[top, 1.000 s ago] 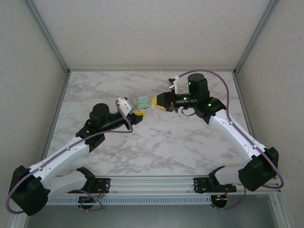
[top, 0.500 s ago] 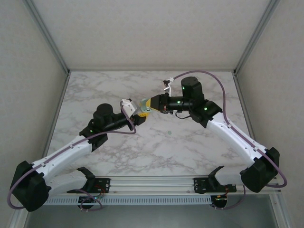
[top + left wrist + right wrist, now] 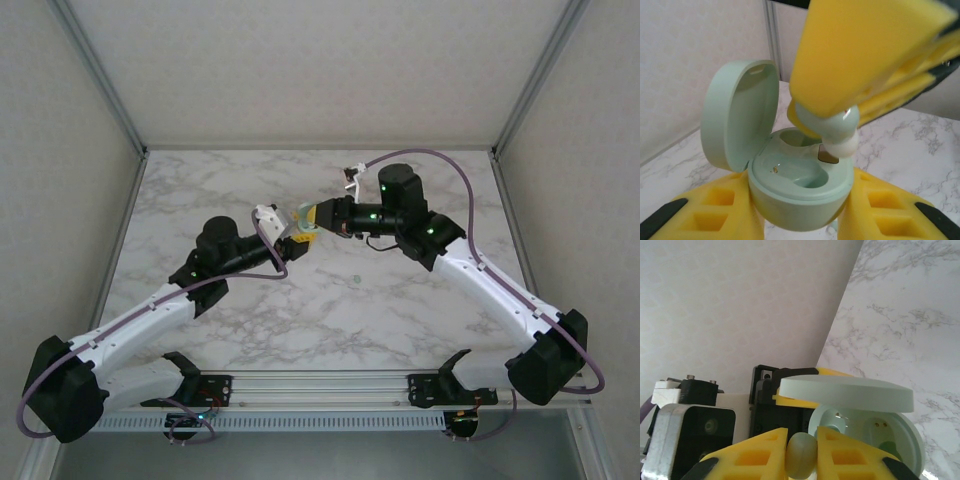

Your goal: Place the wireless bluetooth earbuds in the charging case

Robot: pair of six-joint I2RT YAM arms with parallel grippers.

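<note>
Change vs 1 s back: right gripper [image 3: 312, 217] has slid left, away from the surface's right edge. It now sits tip-to-tip w/ left gripper [image 3: 291, 238], so the gap where the charging case [image 3: 301, 216] showed plainly betw. them has closed. Left arm has nudged fwd & right a bit. Vs half a sec back, hardly any shift.

Pose: left arm runs diagonally from the near-left corner of the marble surface [image 3: 350, 300], forearm low, wrist aimed far-right. Right arm rises from the near-right corner, elbow over the far-right part, wrist pointing left. The grippers meet over the far half, approx midway betw. left & right edges.

Grip, left wrist cam: yellow fingers [image 3: 705, 215] of the left gripper clamp both sides of the case's lower body, w/ the lid [image 3: 740, 115] hinged open and upright. Right gripper is closed on the earbud [image 3: 832, 127], pale teal w/ whitish tip. The tip points down at the right rim of the case's wells. Right wrist cam: bud squeezed betw. its two fingers, open case just beyond.

Hard to make out: can't tell if the bud touches the socket or sits just above it. The right well is partly behind the bud. From above, the case is mostly covered by the grippers. The bud's lower end is cut off in the right wrist cam.
</note>
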